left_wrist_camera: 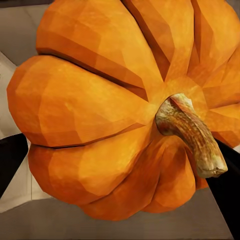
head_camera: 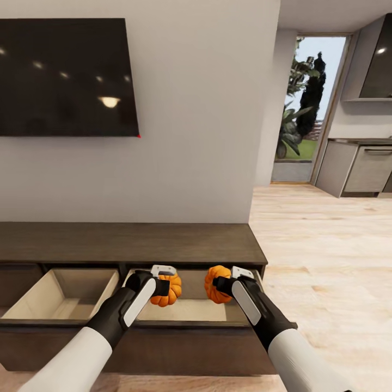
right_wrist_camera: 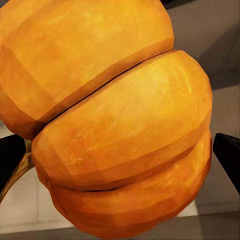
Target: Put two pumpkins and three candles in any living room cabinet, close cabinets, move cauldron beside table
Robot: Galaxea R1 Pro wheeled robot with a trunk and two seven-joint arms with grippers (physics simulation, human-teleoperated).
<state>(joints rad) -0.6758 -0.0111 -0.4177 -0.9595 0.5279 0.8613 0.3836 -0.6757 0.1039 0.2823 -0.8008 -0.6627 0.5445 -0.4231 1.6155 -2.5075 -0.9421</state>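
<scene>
Over the cabinet [head_camera: 130, 242], whose two drawers stand pulled out w/ pale interiors, both arms hang above the right-hand drawer [head_camera: 190, 310]. L gripper [head_camera: 163, 287] pinches one pumpkin [head_camera: 170, 291]; in the L wrist view its stem [left_wrist_camera: 192, 135] faces the camera. R gripper [head_camera: 220, 284] pinches the other pumpkin [head_camera: 215, 283], dark fingertips [right_wrist_camera: 227, 152] at its sides. Both pumpkins sit over that drawer, near each other, not touching. TV [head_camera: 65, 76] on wall above cabinet.

Bright, even, sharp simulator renders
</scene>
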